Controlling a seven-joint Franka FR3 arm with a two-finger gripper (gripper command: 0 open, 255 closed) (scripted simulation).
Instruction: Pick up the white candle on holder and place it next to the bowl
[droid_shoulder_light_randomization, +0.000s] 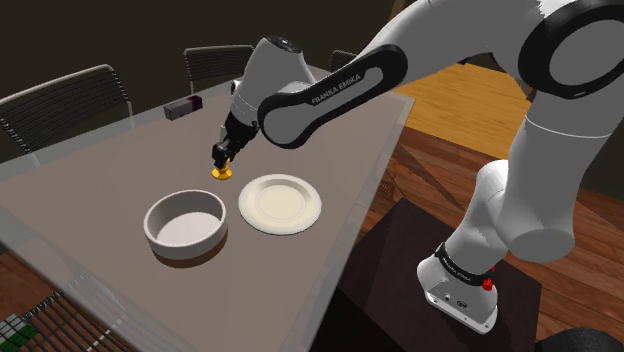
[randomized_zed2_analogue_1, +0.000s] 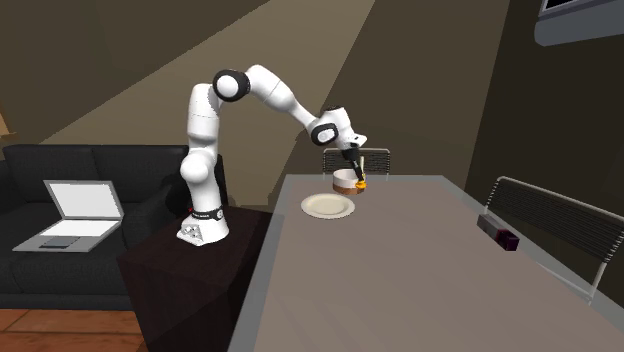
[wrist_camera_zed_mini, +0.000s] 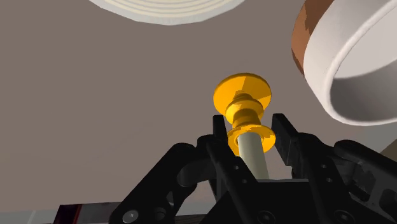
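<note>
While I cannot tell whether the black tool (wrist_camera_zed_mini: 250, 129) pinches the white candle on golden holder (wrist_camera_zed_mini: 244, 109) mid-frame, squeeze its stem squarely before lifting.

Shoulder view: I read 1 marking, "FRANKA EMIKA", in light capitals along the dark band of the arm's forearm link (droid_shoulder_light_randomization: 335, 95). I find no other legible text.
</note>
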